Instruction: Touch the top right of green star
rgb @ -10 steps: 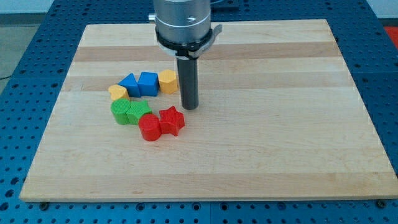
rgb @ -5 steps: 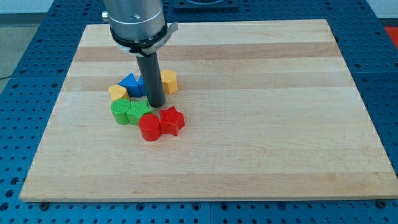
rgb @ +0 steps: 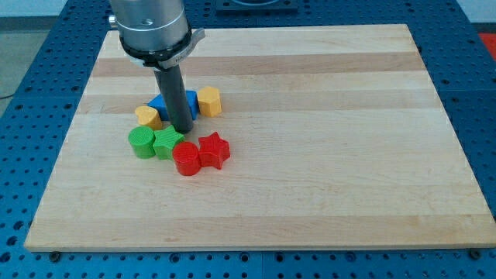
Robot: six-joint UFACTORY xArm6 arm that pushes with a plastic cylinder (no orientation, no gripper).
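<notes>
A pale wooden board (rgb: 310, 155) lies on a blue perforated bench (rgb: 31, 93), and all the small blocks are bunched toward the view's left half of it. The arm's grey metal collar (rgb: 149, 31) hangs over the upper left of the board, and a straight dark rod (rgb: 173, 97) drops from it; there are no fingers on this arm to be clenched or released, only the rod. My tip (rgb: 181, 131) sits down on the wood just above and to the right of the green star (rgb: 168, 142), touching or all but touching its upper right corner. The green star lies in the lower row of the cluster, with a green cylinder-like block (rgb: 142, 142) against its left side and a red cylinder (rgb: 186, 158) just below and to its right. A red star (rgb: 214, 150) presses against the red cylinder on the right. Behind the rod there are blue blocks (rgb: 188, 101), mostly hidden, so I cannot make out their shapes. A yellow block (rgb: 209, 101) stands just to their right, and another yellow block (rgb: 147, 116) sits at their left, just above the green cylinder-like block.
</notes>
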